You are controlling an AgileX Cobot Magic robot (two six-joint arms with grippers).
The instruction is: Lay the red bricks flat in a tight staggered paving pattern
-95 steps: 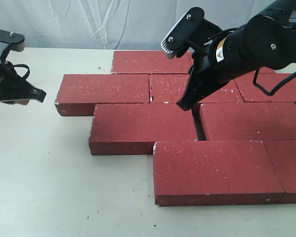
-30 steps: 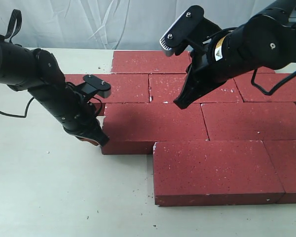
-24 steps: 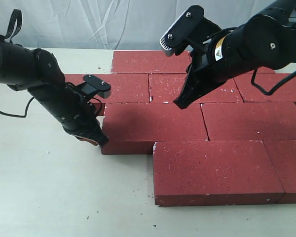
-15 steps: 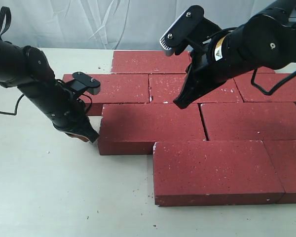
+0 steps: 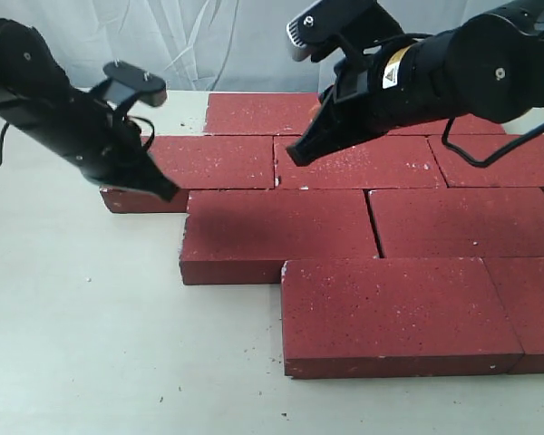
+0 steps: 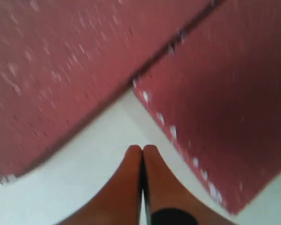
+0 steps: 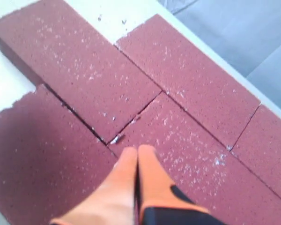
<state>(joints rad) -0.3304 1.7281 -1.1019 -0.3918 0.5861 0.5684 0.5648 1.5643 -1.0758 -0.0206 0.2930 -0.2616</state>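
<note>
Across a pale table (image 5: 72, 344), as the exterior camera sees it, the red bricks (image 5: 276, 231) lie flat in four staggered rows. They fill the scene from its centre out to three o'clock, each row offset from the next. A thin dark seam runs between the two bricks of the third row. White cloth (image 5: 208, 45) hangs behind at twelve o'clock. The left gripper (image 5: 163, 192) reaches in from ten o'clock, its black tip slanting down by the left end of the second row. Whether it touches anything I cannot tell from here. The right gripper (image 5: 296, 156) comes in from one o'clock and points down over the second row, near a joint between two bricks.

Through the left wrist camera the picture is blurred. The left gripper (image 6: 141, 149) has its orange fingers (image 6: 129, 178) pressed together, holding nothing, over a wedge of bare table between two brick corners.

Through the right wrist camera, the right gripper (image 7: 136, 150) also has its fingers pressed together and empty. Just beyond the tips, three bricks meet at a joint flecked with pale chips.
</note>
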